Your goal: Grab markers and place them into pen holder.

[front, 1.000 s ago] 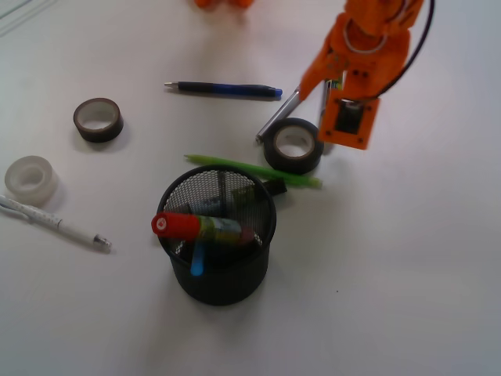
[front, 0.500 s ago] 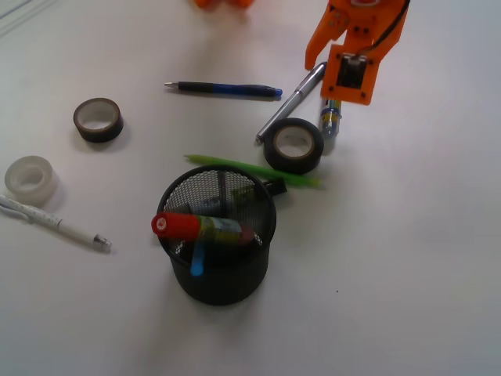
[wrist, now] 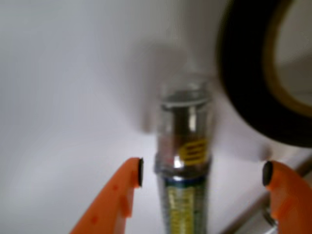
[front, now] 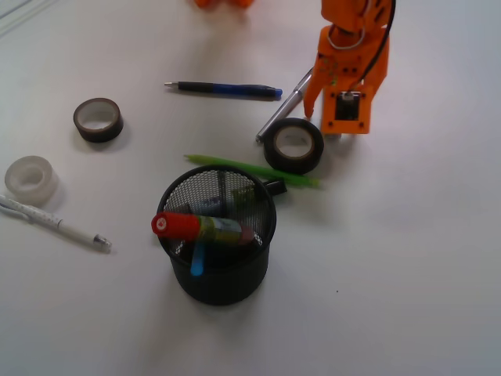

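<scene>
You've got two done by the look of it: red-capped marker (front: 196, 226) and blue one (front: 199, 261) sit in the pen holder (front: 219, 282). Next: another marker (wrist: 185, 161), lying on the desk (front: 407, 258) just beside the tape roll (front: 293, 146). Tool (wrist: 202, 174) is spread wide, straddling it w/o touching. Its cap end looks dark, glossy, w/ a yellow label; pic is blurry.
</scene>
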Tool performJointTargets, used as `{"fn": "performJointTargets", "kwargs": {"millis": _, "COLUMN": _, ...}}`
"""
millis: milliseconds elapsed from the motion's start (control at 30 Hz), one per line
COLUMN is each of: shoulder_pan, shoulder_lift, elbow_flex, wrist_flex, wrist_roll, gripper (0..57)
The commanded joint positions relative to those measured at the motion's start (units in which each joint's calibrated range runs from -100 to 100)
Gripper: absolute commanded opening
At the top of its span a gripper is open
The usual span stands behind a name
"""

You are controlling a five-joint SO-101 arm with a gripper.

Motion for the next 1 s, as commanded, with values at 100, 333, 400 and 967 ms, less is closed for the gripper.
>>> {"fn": "performJointTargets", "kwargs": {"millis": 100, "shoulder_pan": 0.3, "shoulder_lift": -8.2, "elbow_flex": 6.7, "wrist_flex": -1.0, "wrist_roll": -1.7, "gripper": 27.7}}
{"fn": "performJointTargets", "kwargs": {"millis": 333, "shoulder_pan": -2.8, "shoulder_lift": -8.4, "elbow_flex": 7.2, "wrist_flex": -4.7, "wrist_roll": -1.7, "gripper": 27.5}}
{"fn": "performJointTargets", "kwargs": {"millis": 400, "shoulder_pan": -3.3, "shoulder_lift": -8.2, "elbow_flex": 8.6, "wrist_flex": -8.1, "wrist_roll": -1.7, "gripper": 26.8}}
{"fn": "performJointTargets", "kwargs": {"millis": 967, "shoulder_pan": -3.8, "shoulder_lift": -8.3, "elbow_flex": 25.0, "wrist_flex": -26.4, "wrist_roll": -1.3, "gripper": 21.4}}
